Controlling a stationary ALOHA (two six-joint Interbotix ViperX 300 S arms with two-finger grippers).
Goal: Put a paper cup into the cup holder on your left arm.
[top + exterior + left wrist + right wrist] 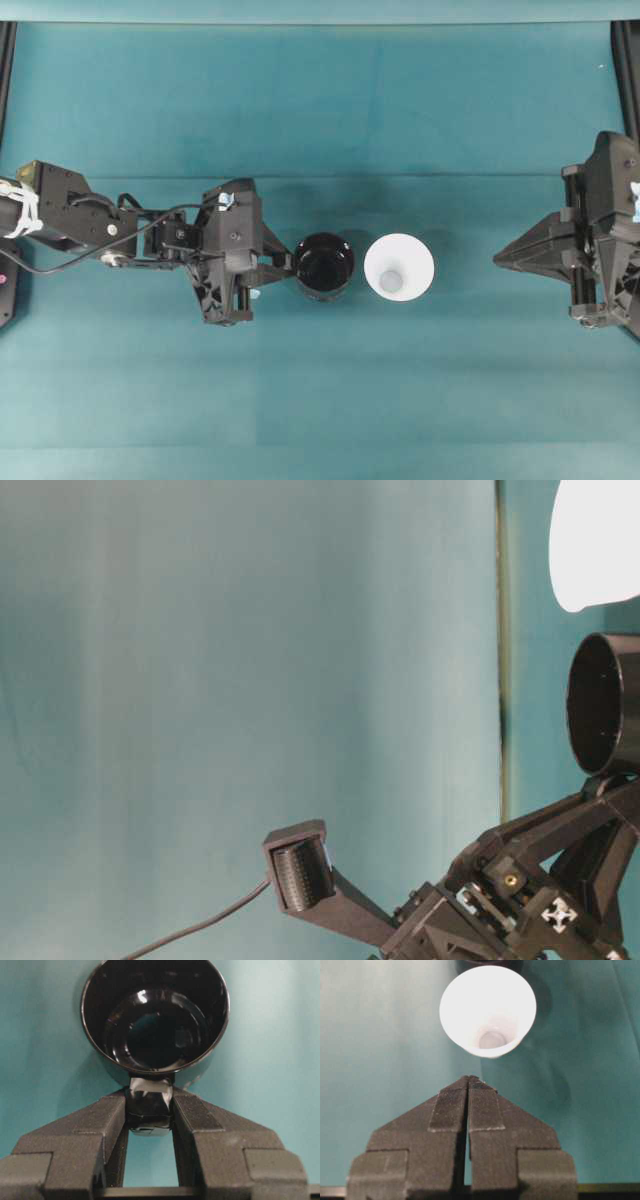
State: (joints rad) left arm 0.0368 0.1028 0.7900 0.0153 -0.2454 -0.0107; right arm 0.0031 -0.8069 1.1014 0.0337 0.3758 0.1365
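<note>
The glossy black cup holder (pixel 323 266) stands upright at the table's middle, mouth up, empty inside (pixel 155 1015). My left gripper (pixel 283 265) is shut on its small taped knob handle (pixel 148 1102). Just right of the holder, apart from it, stands the white paper cup (pixel 399 267), upright with its greyish bottom showing (pixel 488 1010). My right gripper (pixel 500 259) is shut on nothing, fingertips pointing at the paper cup from the right with a gap of table between. In the table-level view the holder (pixel 607 702) and the paper cup (pixel 595 542) sit at the right edge.
Teal table surface (pixel 320 110) spreads all around. The left arm's black cable (pixel 80 262) loops beside it. A black frame post (pixel 6 60) runs along the left edge and another (pixel 628 60) along the right.
</note>
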